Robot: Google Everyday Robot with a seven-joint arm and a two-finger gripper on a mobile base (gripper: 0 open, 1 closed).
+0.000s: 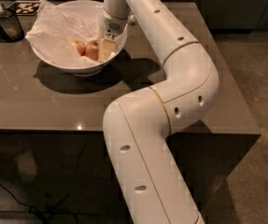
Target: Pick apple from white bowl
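The white bowl (49, 62), lined with crumpled white paper, stands on the brown table at the back left. Two apples lie in its right half. The darker red apple (93, 51) lies right against my gripper (105, 49). A paler apple with yellow patches (79, 46) touches the red one on its left. My gripper reaches down into the bowl from the right, with its tip at the level of the red apple and partly hiding that apple's right side.
A small dark container with a utensil (5, 22) stands at the table's back left, beside a black-and-white marker tag (24, 7). My arm crosses the table's right half. The table's front edge (45, 129) runs below the bowl.
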